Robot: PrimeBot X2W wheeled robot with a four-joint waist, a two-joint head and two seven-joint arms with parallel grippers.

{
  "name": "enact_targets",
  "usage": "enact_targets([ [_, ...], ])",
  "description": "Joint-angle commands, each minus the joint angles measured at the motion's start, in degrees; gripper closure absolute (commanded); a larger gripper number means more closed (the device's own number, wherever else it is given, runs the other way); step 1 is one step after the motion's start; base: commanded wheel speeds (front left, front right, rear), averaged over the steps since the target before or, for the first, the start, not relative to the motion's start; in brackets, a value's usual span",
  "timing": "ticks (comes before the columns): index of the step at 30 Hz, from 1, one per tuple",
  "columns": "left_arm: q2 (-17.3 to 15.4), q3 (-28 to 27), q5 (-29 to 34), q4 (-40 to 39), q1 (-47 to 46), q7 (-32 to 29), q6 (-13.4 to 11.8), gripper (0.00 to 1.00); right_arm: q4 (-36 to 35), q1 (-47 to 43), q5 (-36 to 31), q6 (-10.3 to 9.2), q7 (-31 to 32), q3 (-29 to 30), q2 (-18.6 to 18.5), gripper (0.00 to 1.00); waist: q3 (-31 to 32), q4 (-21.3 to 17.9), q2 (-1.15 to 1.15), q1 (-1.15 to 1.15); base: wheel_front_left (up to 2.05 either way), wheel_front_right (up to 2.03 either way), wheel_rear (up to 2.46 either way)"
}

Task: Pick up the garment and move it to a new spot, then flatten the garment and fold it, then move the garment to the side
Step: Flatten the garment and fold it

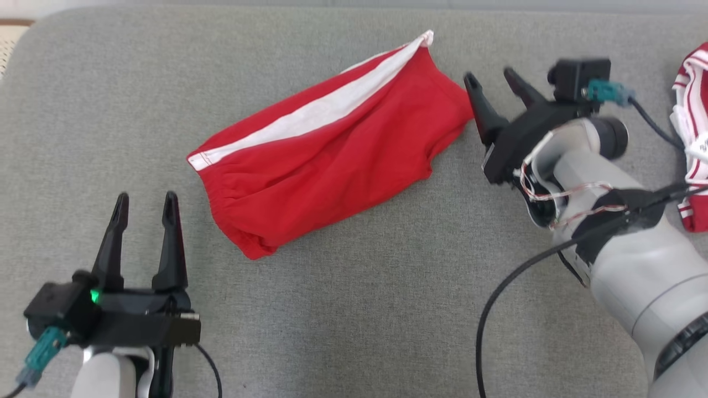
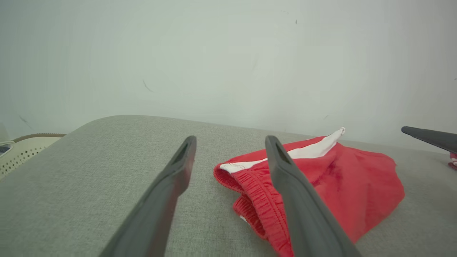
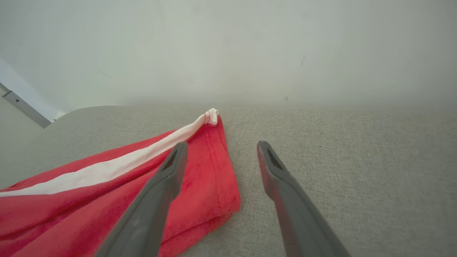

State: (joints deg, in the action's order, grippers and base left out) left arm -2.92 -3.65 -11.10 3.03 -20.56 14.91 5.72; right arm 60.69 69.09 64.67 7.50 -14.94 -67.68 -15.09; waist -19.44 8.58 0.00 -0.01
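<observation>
Red garment (image 1: pixel 337 149) on cushion (image 1: pixel 387 309), left fingers (image 1: pixel 171 243) and right fingers (image 1: pixel 481 108) wide, head view adds striped cloth (image 1: pixel 694 110)

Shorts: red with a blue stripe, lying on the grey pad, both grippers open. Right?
No. The stripe is white, not blue; the head view shows it. Otherwise yes: red shorts on the grey pad, left gripper and right gripper open.

Red white-striped garment (image 1: pixel 332 155), seemingly folded, diagonal
</observation>
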Motion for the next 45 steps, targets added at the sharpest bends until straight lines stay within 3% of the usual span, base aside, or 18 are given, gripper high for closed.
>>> enact_targets([
  [1,0.0,-0.3,-0.2,-0.8,1.5,0.2,-0.6,0.00,0.5,-1.3,0.7,-0.01,-0.3,-0.3,-0.3,0.00,0.9,0.4,0.00,0.01,0.00,0.00,0.00],
  [14,0.0,1.2,-2.1,-5.2,5.8,0.2,-3.6,0.00,3.1,-4.3,3.7,-0.02,1.4,-1.4,-0.6,0.00,0.8,2.6,0.00,0.01,0.00,0.00,0.00],
  [29,0.0,3.0,-2.6,-5.7,5.5,0.2,-4.8,0.00,5.6,-4.3,6.2,-0.01,4.8,-2.0,0.6,0.01,-0.8,4.6,0.00,0.01,0.00,0.00,0.00],
  [31,0.0,3.2,-2.8,-5.5,5.4,0.2,-5.0,0.00,5.1,-4.3,6.4,-0.01,5.0,-2.2,0.7,0.92,-0.9,4.8,0.00,0.01,0.00,0.00,0.00],
  [32,0.0,3.3,-2.9,-5.4,5.3,0.2,-5.0,0.00,4.9,-4.3,6.5,-0.01,5.0,-2.3,0.6,1.00,-0.9,4.8,0.00,0.01,0.00,0.00,0.00],
  [45,0.0,2.8,-2.7,-4.2,6.7,0.2,-5.3,0.00,0.1,-6.8,7.4,-0.01,1.3,-3.0,-0.8,1.00,1.7,3.3,0.00,0.01,0.00,0.00,0.00],
])
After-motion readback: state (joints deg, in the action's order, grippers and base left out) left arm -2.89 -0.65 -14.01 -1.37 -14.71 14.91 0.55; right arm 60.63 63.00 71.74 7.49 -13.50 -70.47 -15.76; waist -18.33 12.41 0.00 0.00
